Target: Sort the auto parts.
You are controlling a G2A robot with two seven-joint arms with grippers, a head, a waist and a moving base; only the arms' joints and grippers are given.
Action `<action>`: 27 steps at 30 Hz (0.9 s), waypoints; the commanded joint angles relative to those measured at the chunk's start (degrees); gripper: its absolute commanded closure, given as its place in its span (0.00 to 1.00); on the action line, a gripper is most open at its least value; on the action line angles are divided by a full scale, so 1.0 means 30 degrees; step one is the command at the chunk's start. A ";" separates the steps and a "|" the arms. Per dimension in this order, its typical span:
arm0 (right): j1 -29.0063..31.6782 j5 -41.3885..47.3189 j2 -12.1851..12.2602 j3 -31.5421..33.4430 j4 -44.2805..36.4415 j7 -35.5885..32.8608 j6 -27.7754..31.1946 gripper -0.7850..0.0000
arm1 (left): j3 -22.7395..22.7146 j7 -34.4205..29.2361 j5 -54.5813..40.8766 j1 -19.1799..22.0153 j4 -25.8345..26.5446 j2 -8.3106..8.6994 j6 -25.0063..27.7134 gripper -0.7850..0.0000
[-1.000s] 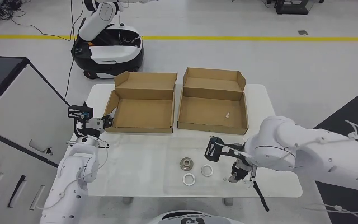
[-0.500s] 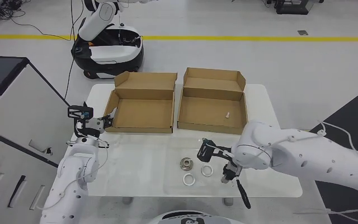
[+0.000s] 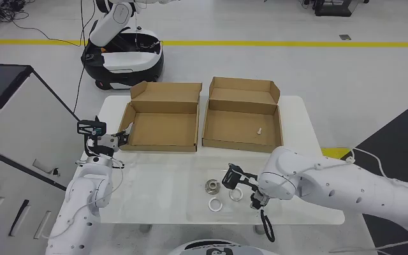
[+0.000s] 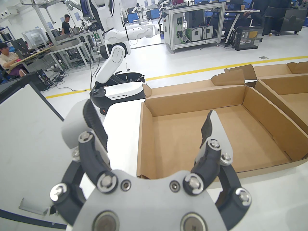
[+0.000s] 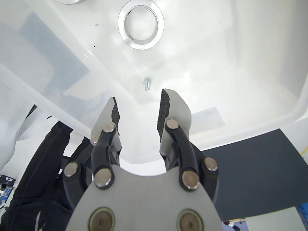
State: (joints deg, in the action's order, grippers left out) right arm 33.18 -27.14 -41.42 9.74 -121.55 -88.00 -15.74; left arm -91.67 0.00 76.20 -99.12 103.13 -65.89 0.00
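left gripper [image 4: 149, 111]: fingers [image 4: 96, 126] spread wide | right gripper [image 5: 139, 96]: fingers parted

White arms [image 3: 331, 188]; silver right hand [image 5: 139, 96], black ribbed fingers [image 5: 163, 111].

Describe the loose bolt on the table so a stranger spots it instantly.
On the white table, metal rings lie near the robot's edge. Between one ring and the open right gripper lies the bolt: tiny, solid, headed, not a hollow ring.
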 commanded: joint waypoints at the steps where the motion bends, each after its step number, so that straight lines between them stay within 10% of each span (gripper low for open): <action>1: 0.0169 -0.0133 0.0018 0.0000 0.0019 0.0000 -0.0181 0.50 | 0.0000 0.0000 0.0000 0.0000 0.0000 0.0000 0.0000 0.00; 27: 0.1866 -0.0655 0.0198 0.0171 0.0793 0.0585 -0.0765 0.61 | 0.0000 0.0000 0.0000 0.0000 0.0000 0.0000 0.0000 0.00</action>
State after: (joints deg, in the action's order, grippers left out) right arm 38.64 -29.09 -40.81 10.21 -119.23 -86.28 -18.00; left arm -91.67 0.00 76.20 -99.12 103.13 -65.89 0.00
